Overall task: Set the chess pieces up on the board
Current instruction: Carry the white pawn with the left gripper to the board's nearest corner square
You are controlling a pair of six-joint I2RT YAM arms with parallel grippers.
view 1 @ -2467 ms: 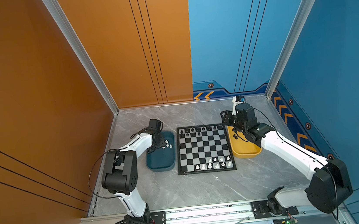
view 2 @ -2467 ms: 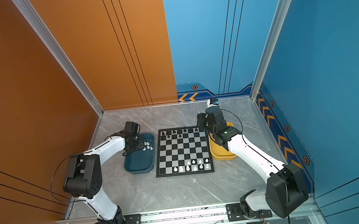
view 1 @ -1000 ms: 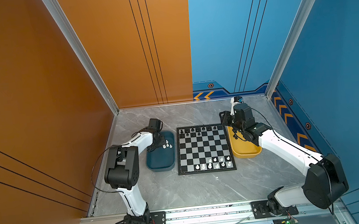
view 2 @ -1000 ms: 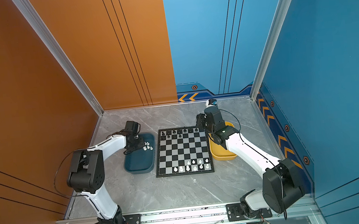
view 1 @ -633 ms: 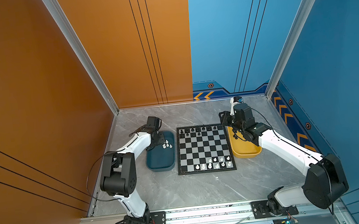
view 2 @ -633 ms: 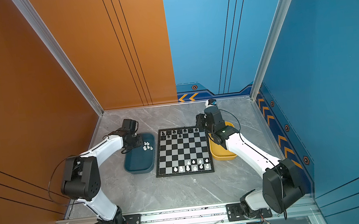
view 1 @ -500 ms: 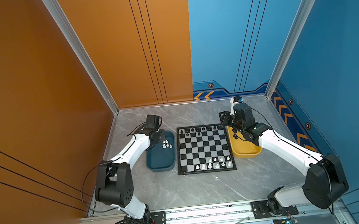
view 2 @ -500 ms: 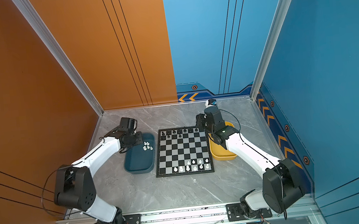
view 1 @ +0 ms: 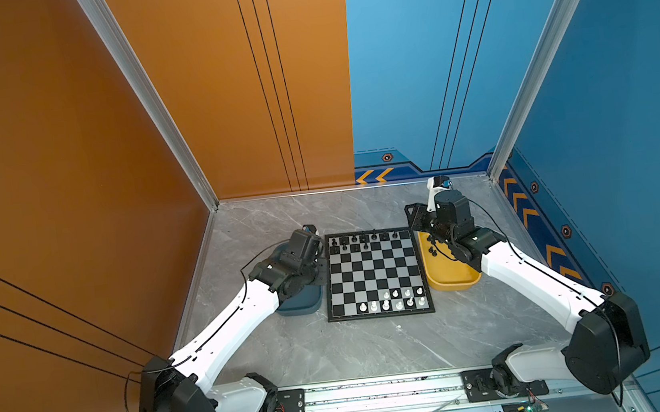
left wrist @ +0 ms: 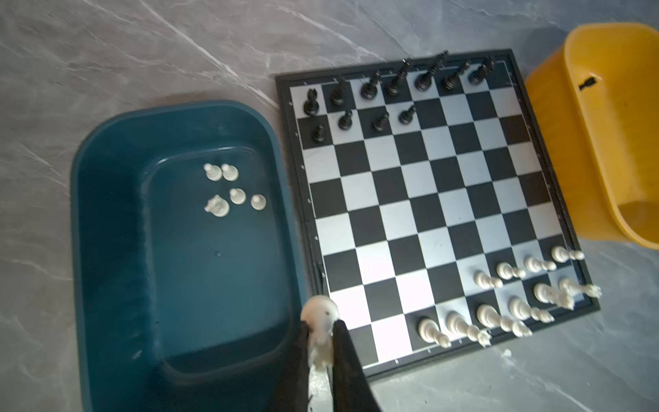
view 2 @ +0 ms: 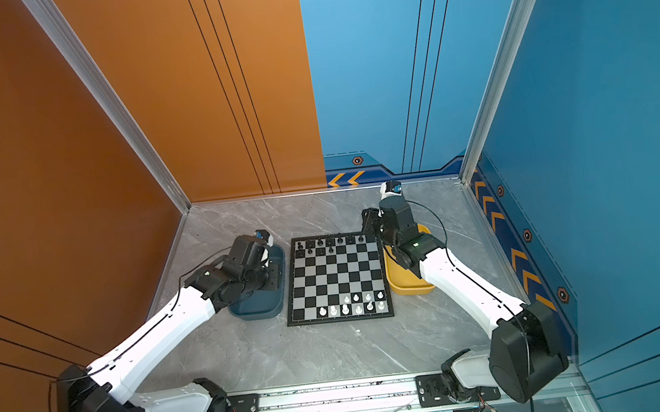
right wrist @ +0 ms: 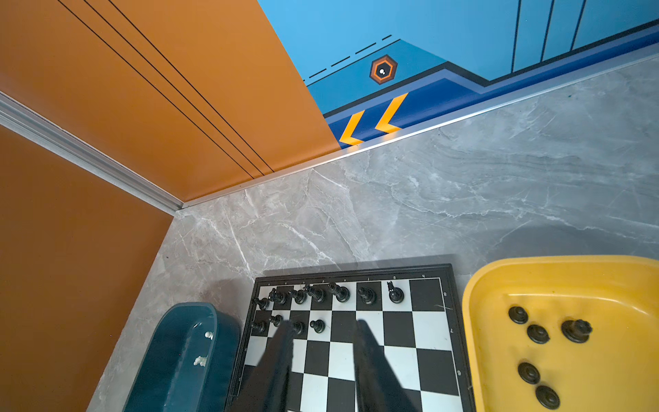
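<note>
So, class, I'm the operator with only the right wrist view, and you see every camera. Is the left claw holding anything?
Observer: Yes. The left claw is shut on a white piece.
Operator: How many whites are waiting unplaced?
Observer: Five loose white pieces sit in the teal tray.
Operator: And already placed?
Observer: Ten white men stand on the board, in its two nearest rows.
</note>
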